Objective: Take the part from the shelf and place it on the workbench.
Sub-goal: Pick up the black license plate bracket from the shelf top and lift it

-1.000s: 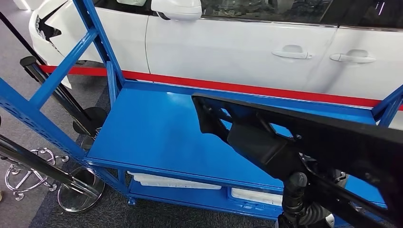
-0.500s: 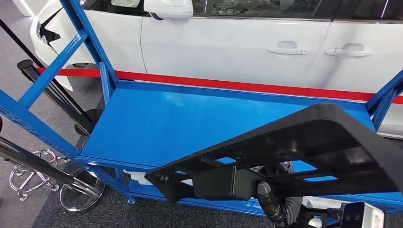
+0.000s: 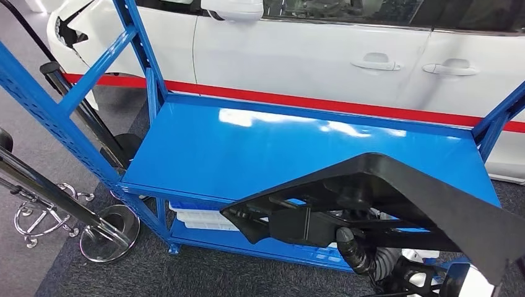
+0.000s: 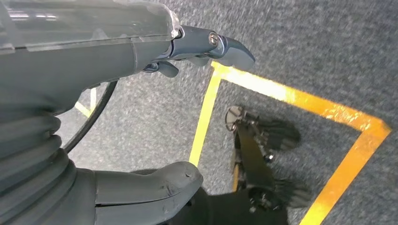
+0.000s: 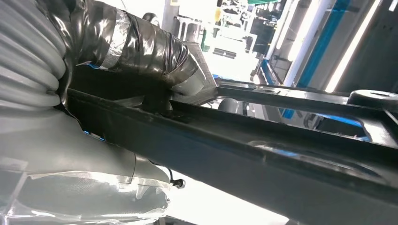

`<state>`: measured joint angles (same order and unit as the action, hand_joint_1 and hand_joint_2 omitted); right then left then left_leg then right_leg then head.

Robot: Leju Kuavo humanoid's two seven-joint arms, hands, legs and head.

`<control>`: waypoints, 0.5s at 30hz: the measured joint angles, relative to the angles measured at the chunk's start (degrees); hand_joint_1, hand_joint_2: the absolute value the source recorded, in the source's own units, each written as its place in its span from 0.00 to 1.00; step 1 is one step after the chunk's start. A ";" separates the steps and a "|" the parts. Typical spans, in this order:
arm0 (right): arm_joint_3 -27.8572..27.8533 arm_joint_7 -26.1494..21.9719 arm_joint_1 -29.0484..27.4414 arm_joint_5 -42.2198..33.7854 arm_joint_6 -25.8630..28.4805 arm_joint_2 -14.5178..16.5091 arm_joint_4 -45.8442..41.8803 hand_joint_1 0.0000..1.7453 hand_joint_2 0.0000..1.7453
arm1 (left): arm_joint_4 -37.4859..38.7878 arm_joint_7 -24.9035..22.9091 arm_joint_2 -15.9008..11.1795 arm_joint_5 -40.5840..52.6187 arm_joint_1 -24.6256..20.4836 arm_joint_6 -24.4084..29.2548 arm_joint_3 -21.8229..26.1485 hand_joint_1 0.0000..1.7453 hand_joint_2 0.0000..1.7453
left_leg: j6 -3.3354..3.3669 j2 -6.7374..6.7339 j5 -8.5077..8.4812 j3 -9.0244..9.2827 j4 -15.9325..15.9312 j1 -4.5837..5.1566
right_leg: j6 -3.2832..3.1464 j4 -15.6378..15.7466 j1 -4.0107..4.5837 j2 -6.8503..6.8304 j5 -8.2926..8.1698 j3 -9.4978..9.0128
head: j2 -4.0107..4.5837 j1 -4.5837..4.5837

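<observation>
Right hand (image 5: 117,93) is clamped on the black part (image 3: 396,198): in the right wrist view the taped thumb lies over one bar of it and the fingers sit underneath, bar pinched betw. them. From the head view the part runs out from that hand as a long, flat black frame w/ ribs and openings on its underside, tilted, pointed end out to the robot's left, wide end off to the right. It hangs in the air in front of the blue shelf (image 3: 247,148), just over the near edge, not touching the top. Below the part the ribbed black wrist shows.

Left hand (image 4: 141,70) hangs low over grey carpet w/ yellow floor tape (image 4: 281,93); fingers and thumb apart, holding nothing.

Further out: lower shelf level carries white trays (image 3: 198,218). Beyond the shelf, a white car (image 3: 309,55) side-on, door handles showing, red barrier belt strung in front of it. Off left, chrome stand bases (image 3: 108,232) on the carpet.
</observation>
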<state>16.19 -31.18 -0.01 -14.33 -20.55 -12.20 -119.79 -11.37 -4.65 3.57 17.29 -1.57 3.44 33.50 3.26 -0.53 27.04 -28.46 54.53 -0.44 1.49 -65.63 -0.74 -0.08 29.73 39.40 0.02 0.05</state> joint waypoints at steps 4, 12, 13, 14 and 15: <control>-0.45 -0.77 0.02 1.16 0.18 -0.29 0.01 1.00 1.00 | 0.00 0.92 -0.11 0.57 0.01 -0.40 0.09 0.00 1.00 | -0.18 -0.09 -1.35 -2.50 0.63 0.05 | 0.51 -6.96 -0.26 -0.02 2.71 -0.50 | 0.00 -0.01; -2.40 -2.96 0.06 4.06 1.56 -0.59 -0.62 1.00 1.00 | 0.00 2.79 -1.00 2.18 0.07 -0.73 0.16 0.00 1.00 | -2.43 0.07 -2.06 -4.42 2.14 0.23 | -1.27 9.74 -0.24 0.02 -1.10 -11.16 | 0.00 -0.03; -2.63 -3.46 -0.01 4.83 1.79 -0.59 -0.81 1.00 1.00 | 0.00 2.96 -1.16 2.51 0.09 -0.83 0.16 0.00 1.00 | -2.74 0.13 -0.67 -5.04 3.59 0.15 | -1.81 9.82 -0.35 -0.05 -1.43 -10.84 | 0.00 -0.03; -2.81 -3.96 -0.08 5.66 2.03 -0.59 -1.03 1.00 1.00 | 0.00 3.15 -1.37 2.86 0.12 -0.89 0.16 0.00 1.00 | -3.04 0.18 1.51 -6.08 6.23 0.06 | -2.29 9.87 -0.39 -0.13 -1.79 -10.42 | 0.00 -0.04; -2.91 -4.44 -0.15 6.43 2.21 -0.59 -1.22 1.00 1.00 | 0.00 3.32 -1.56 3.18 0.15 -0.92 0.16 0.00 1.00 | -3.30 0.20 4.10 -7.39 9.92 0.00 | -2.60 9.76 -0.28 -0.17 -2.10 -9.91 | 0.00 -0.04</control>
<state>13.28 -35.63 -0.15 -7.90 -18.34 -12.79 -121.01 -11.37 -1.33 2.02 20.47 -1.43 2.52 33.66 -0.04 -0.32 31.14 -35.84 64.44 -0.44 -1.12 -55.87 -1.02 -0.24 27.63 29.50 0.02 0.02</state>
